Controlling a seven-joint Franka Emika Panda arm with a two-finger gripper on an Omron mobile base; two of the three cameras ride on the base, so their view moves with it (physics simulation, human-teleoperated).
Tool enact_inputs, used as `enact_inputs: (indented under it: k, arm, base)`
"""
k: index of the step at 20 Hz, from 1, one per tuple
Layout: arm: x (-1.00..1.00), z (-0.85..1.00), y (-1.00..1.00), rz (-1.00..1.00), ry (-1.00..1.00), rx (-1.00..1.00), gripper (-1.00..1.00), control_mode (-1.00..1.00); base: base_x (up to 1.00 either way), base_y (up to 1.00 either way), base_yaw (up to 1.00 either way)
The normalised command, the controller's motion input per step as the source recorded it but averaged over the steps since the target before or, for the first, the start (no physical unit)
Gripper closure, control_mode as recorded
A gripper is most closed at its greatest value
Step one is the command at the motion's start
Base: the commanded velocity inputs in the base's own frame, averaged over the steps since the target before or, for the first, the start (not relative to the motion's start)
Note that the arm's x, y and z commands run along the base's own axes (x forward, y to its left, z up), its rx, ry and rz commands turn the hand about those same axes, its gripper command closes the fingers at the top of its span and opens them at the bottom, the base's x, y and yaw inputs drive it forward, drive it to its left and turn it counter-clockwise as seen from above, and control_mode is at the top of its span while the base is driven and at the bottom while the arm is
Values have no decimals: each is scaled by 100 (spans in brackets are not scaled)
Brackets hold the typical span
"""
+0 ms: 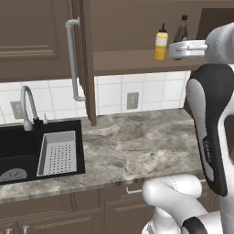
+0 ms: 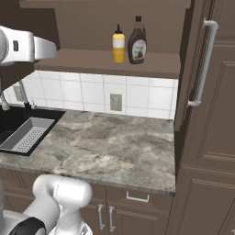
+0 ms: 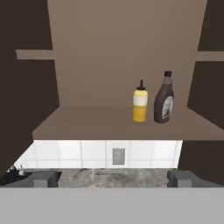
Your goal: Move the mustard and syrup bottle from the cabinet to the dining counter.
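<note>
Facing the open cabinet, the gripper hangs wide open and empty, lined up toward the mustard beside the syrup bottle.

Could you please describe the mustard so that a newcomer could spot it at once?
Look into the open cabinet above the marbled counter. Two bottles stand side by side on its lower shelf. The mustard is the slim yellow one with a pointed nozzle, left of the dark brown syrup bottle.

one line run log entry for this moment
stage: approach | tool: open, empty, facing the open cabinet | mustard: upright on shelf, left of syrup bottle | moved to dining counter: none
</note>
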Motion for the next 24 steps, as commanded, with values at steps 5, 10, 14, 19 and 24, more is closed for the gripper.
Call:
enact_inputs:
  k: [5,10,14,19,24]
  arm:
    - [46,0,-4,-34,-1,-21,-100,-100]
    - [58,0,-10,-38,6,-5,-100,-100]
    - [58,0,-18,-33,13,0,-100,-100]
    - [50,1,-26,-24,9,5,-100,-100]
    - [40,3,-19,-11,0,8,-100,-100]
  base:
    - [0,0,0]
    - [0,0,0]
    - [0,0,0]
    - [0,0,0]
    - [0,0,0]
